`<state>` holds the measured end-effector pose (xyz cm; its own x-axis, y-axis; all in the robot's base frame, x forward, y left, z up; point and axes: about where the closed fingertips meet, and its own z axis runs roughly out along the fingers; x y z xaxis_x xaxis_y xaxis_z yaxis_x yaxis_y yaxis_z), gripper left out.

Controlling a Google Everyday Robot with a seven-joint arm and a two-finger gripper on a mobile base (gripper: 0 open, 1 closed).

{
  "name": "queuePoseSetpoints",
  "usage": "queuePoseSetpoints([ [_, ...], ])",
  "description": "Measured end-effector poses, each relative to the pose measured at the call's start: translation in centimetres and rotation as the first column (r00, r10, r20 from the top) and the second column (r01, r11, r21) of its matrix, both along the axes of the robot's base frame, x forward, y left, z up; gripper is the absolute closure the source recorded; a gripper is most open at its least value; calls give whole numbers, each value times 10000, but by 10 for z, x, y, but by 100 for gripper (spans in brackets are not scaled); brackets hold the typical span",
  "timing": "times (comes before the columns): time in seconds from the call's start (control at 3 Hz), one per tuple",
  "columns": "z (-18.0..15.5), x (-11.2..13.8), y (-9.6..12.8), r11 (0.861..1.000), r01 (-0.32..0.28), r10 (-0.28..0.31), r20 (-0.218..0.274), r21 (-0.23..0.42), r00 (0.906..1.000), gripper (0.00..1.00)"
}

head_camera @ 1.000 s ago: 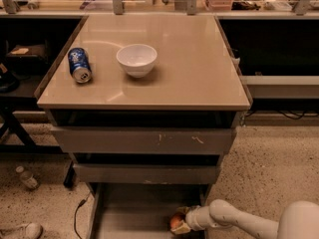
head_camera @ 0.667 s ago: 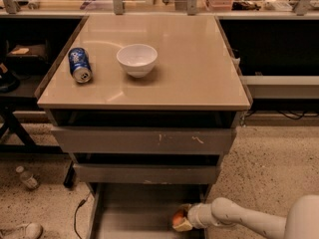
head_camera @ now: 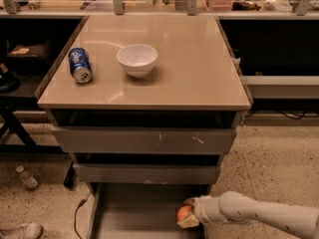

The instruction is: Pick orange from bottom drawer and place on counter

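The orange (head_camera: 184, 212) is small and round, at the right side of the open bottom drawer (head_camera: 134, 215), well above its grey floor. My gripper (head_camera: 187, 212) reaches in from the lower right on a white arm and is shut on the orange, with one finger above it and one tan finger below. The beige counter (head_camera: 189, 68) tops the grey cabinet above.
A blue soda can (head_camera: 79, 64) lies on its side on the counter's left, next to a white bowl (head_camera: 137, 59). Two shallower grey drawers (head_camera: 144, 141) jut out above the bottom one. A plastic bottle (head_camera: 27, 177) and a cable (head_camera: 77, 210) lie on the floor at left.
My gripper with the orange has shifted well up and slightly to the right inside the bottom drawer. Everything on the counter stays put.
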<state>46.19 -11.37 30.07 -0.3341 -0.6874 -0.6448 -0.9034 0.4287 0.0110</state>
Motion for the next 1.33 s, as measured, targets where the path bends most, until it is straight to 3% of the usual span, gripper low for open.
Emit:
queuePoseSetpoints([
  [0.33, -1, 0, 0, 10000, 2, -2, -12, 9, 10000, 100],
  [0.67, 31, -4, 8, 9992, -388, 389, -111, 113, 9992, 100],
  [1.0, 92, -17, 20, 9958, -827, 835, -195, 385, 9963, 100],
  [1.33, 167, -24, 24, 9932, -1124, 1112, 406, 290, 9930, 100],
])
